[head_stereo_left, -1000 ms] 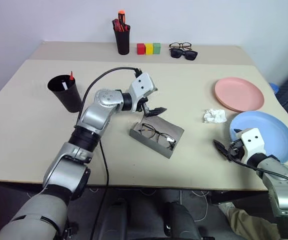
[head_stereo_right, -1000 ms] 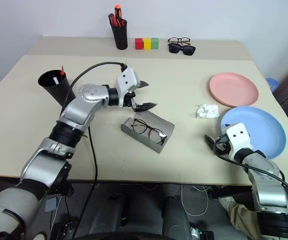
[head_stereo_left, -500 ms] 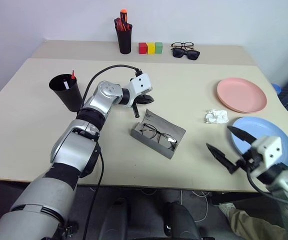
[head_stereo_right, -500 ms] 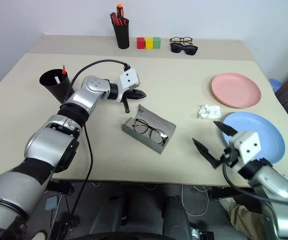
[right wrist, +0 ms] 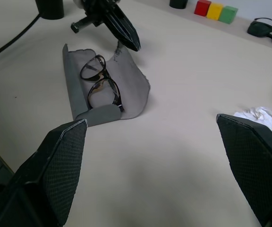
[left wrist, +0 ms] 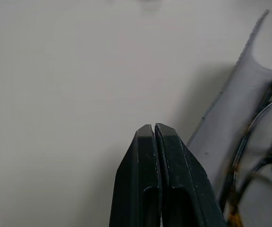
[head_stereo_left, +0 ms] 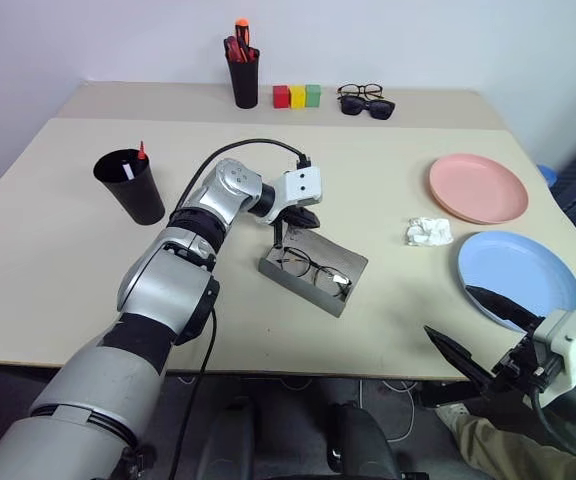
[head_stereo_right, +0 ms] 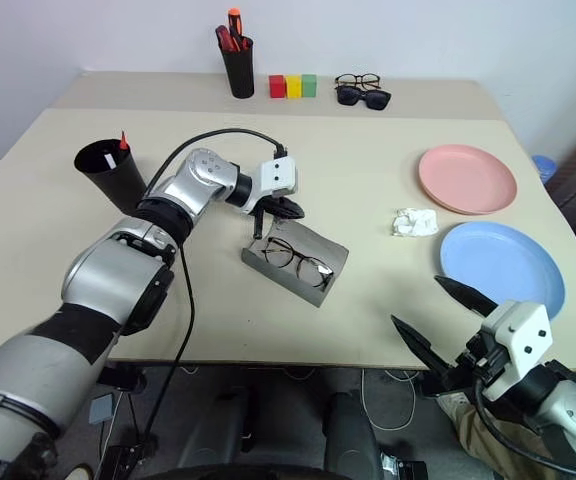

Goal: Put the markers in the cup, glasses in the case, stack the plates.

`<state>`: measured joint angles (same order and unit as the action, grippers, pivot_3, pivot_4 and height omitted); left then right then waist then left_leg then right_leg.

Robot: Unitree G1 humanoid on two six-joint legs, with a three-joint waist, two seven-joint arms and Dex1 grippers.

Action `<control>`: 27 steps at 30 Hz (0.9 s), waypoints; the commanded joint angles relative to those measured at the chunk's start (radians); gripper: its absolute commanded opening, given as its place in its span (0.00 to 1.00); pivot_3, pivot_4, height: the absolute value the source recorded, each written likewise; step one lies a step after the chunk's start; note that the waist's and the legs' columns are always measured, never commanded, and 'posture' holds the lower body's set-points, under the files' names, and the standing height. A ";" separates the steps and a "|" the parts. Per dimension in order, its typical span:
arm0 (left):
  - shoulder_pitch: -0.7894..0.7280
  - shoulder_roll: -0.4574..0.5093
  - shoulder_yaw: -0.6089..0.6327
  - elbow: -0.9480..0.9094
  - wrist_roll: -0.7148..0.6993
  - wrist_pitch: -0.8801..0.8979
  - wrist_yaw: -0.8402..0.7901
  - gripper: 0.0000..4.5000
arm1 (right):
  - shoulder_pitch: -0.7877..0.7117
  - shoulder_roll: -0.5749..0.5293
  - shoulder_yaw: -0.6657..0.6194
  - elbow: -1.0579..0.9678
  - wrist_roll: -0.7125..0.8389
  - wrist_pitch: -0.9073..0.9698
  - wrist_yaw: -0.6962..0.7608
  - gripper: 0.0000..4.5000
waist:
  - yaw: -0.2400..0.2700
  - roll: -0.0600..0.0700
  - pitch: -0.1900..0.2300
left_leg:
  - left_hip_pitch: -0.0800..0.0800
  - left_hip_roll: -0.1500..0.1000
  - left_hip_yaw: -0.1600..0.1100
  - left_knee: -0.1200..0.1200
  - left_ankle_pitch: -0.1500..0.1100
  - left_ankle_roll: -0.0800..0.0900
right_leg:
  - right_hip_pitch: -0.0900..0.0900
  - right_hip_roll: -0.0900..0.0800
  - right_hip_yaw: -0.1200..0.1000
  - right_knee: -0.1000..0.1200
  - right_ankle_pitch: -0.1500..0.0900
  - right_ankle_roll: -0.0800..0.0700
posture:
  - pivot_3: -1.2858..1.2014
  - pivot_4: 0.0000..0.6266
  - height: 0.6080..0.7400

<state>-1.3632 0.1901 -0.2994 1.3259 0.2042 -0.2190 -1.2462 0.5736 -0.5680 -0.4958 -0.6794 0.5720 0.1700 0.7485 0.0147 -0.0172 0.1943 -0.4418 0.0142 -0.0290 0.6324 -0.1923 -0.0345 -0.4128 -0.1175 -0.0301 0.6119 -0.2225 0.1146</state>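
The grey case (head_stereo_left: 336, 252) lies open mid-table with the wire-framed glasses (head_stereo_left: 313, 270) in its trough. My left gripper (head_stereo_left: 311, 217) is shut on nothing, its tip (left wrist: 153, 126) just beside the flap's edge (left wrist: 230, 123). The black cup (head_stereo_left: 131, 190) at the left holds the markers; a red tip (head_stereo_left: 142, 152) and a white barrel (head_stereo_left: 128, 170) stick out. The pink plate (head_stereo_left: 478, 188) and the blue plate (head_stereo_left: 518, 272) lie side by side at the right. My right gripper (head_stereo_left: 448, 310) hangs open and empty over the table's front edge, near the blue plate.
A crumpled tissue (head_stereo_left: 429, 232) lies between the case and the plates. Along the back stand a pen holder (head_stereo_left: 244, 75), three coloured blocks (head_stereo_left: 297, 96), and spare spectacles with sunglasses (head_stereo_left: 366, 102). A black cable (head_stereo_left: 238, 145) arcs over the left arm.
My left gripper has closed and dipped to the case flap's edge. My right gripper has pulled back from the blue plate's rim towards the table's front edge, still open.
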 commanded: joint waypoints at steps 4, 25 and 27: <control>-0.028 0.036 0.013 -0.009 0.003 0.005 -0.268 0.00 | 0.012 0.023 -0.004 -0.042 -0.006 -0.026 -0.012 1.00 | -0.001 0.000 0.000 | 0.000 0.000 0.000 0.000 0.000 0.000 | 0.000 0.000 0.000 0.000 0.000 0.000 | 0.52 0.24 1.00; 0.183 0.113 0.106 -0.472 -0.242 0.175 -0.297 0.00 | -0.178 -0.011 0.064 0.219 -0.130 0.027 -0.059 1.00 | -0.001 0.001 -0.001 | 0.000 0.000 -0.001 0.001 -0.001 0.001 | 0.001 0.000 0.000 0.001 0.000 0.000 | 0.52 0.24 1.00; 0.240 0.107 0.094 -0.591 -0.239 0.242 -0.249 0.00 | -0.225 -0.017 0.084 0.293 -0.173 0.022 -0.075 1.00 | -0.001 0.002 -0.001 | 0.001 0.000 0.000 0.001 -0.001 0.001 | 0.001 0.000 0.000 0.001 0.000 0.000 | 0.52 0.24 1.00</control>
<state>-1.1526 0.3046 -0.2099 0.8281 -0.0168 -0.0343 -1.5304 0.3630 -0.5723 -0.4144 -0.4257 0.4310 0.2011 0.6914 0.0135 -0.0154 0.1930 -0.4407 0.0143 -0.0294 0.6333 -0.1927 -0.0333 -0.4112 -0.1176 -0.0296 0.6126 -0.2225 0.1142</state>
